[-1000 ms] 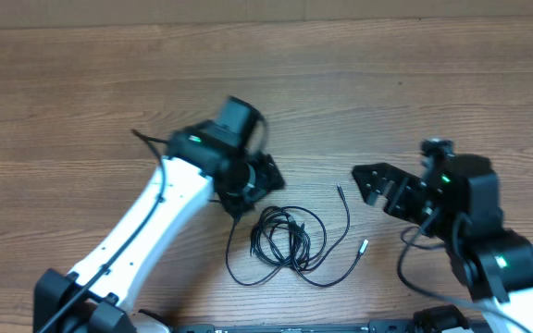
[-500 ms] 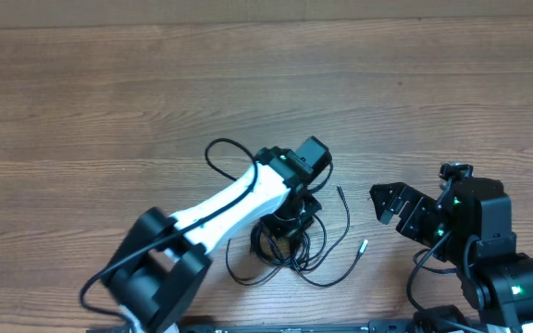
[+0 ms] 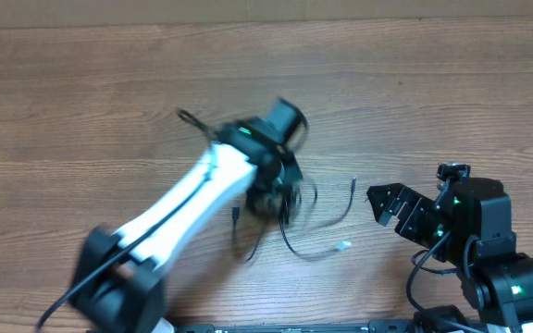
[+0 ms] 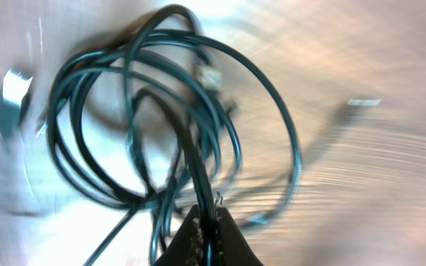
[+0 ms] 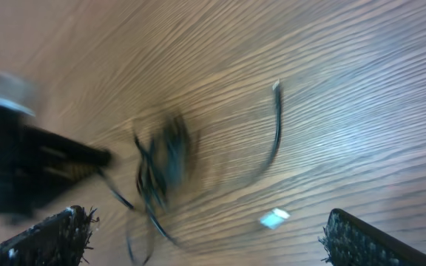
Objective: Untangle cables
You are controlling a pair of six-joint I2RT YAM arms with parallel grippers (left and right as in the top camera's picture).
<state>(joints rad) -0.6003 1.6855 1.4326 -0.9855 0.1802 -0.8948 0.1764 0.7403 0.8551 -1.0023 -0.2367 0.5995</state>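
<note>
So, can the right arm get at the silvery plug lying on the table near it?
Probably yes. The right gripper is open, with only bare table between it and the silvery plug. The left gripper, shut on the cables, sits beyond, out of the way.

One bundle of cables (image 4: 187,148), one left pincer (image 4: 210,225), one right pincer (image 3: 379,205).

A brown wood-grain table (image 3: 81,102) fills the view, evenly lit from above.
</note>
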